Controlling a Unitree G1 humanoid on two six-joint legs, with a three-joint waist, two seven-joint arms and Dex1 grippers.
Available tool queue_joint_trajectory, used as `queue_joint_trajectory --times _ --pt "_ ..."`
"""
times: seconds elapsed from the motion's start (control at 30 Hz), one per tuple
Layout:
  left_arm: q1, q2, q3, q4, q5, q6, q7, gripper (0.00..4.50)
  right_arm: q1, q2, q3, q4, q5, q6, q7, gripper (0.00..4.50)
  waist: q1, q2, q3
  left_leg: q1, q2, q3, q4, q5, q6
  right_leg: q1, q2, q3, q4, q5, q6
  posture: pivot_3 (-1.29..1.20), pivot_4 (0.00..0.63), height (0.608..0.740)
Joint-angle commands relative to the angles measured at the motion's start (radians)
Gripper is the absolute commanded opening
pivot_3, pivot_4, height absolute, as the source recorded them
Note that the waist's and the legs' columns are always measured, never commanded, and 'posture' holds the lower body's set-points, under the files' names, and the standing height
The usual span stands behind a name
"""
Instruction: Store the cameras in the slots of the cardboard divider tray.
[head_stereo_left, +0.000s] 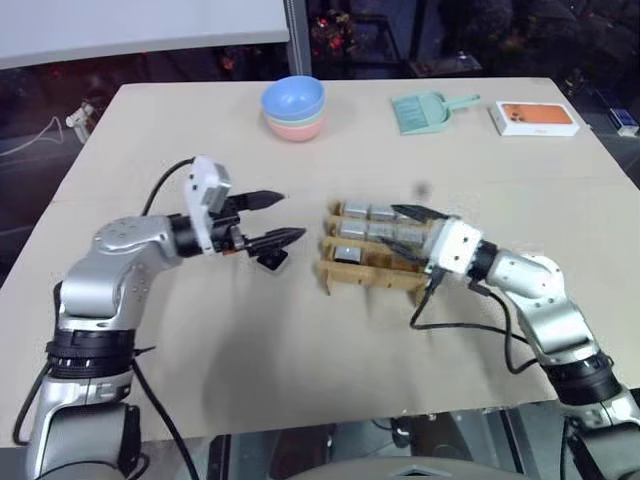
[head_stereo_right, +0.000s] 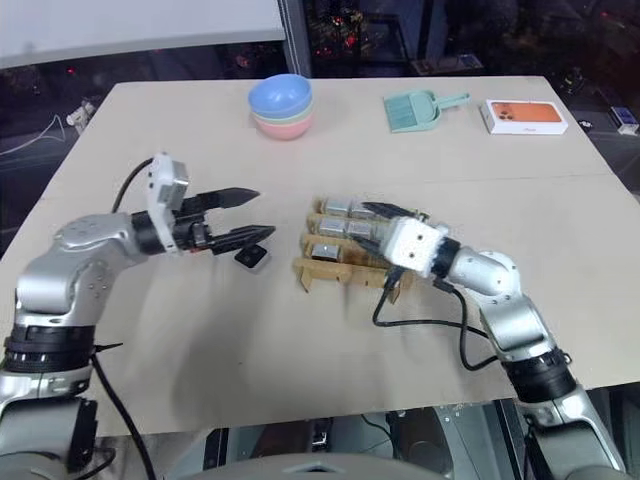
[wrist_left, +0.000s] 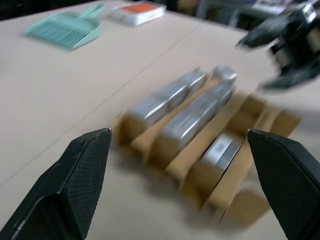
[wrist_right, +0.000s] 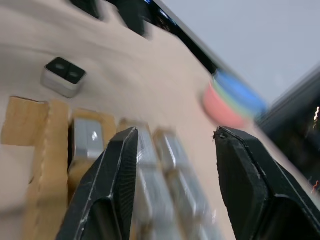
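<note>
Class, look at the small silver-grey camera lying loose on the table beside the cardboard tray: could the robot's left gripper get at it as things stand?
Probably yes. The left gripper hangs open just above the small silver-grey camera, with bare table around it; the tan cardboard divider tray stands apart to one side.

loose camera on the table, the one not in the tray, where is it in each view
Left eye: loose camera under the left tool's tips, left of the cardboard tray.
Right eye: same spot, left of the tray.
Left wrist: not in it.
Right wrist: on bare table beyond the tray's end.
Shared landmark: the tray.
</note>
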Motion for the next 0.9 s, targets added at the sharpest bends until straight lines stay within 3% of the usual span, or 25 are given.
queue_joint_trajectory --times 0.03,0.17,0.33,0.9 --pt "0.053 0.043 0.003 0.024 0.068 -0.098 -0.036 4.5 0.066 -0.055 -0.13 -0.167 0.213 0.225 0.024 2.4 0.001 0.0 0.0 0.0 0.0 0.0 0.0 0.0 0.0 0.0 0.0 0.0 0.0 0.0 0.0 0.0 0.15 0.74" --pt "0.073 0.055 -0.032 0.086 0.135 -0.175 -0.064 4.5 0.178 -0.182 -0.279 -0.3 0.474 0.473 0.083 2.4 0.01 0.0 0.0 0.0 0.0 0.001 0.0 0.0 0.0 0.0 -0.001 -0.001 0.0 -0.001 -0.002 0.0 0.15 0.74" --pt "0.063 0.042 -0.077 0.163 0.197 -0.215 -0.075 4.5 0.302 -0.277 -0.45 -0.401 0.678 0.619 0.082 2.4 0.018 0.0 0.0 0.0 0.0 0.001 0.0 0.0 0.0 0.001 0.0 -0.002 0.0 -0.002 -0.002 0.0 0.15 0.74" --pt "0.1 -0.107 -0.088 0.165 0.261 -0.206 0.132 4.5 0.362 -0.282 -0.494 -0.439 0.665 0.599 0.022 2.4 0.023 -0.002 -0.001 0.0 0.0 0.0 0.0 0.0 0.001 0.001 0.0 -0.001 0.0 0.0 0.0 0.0 0.15 0.74"
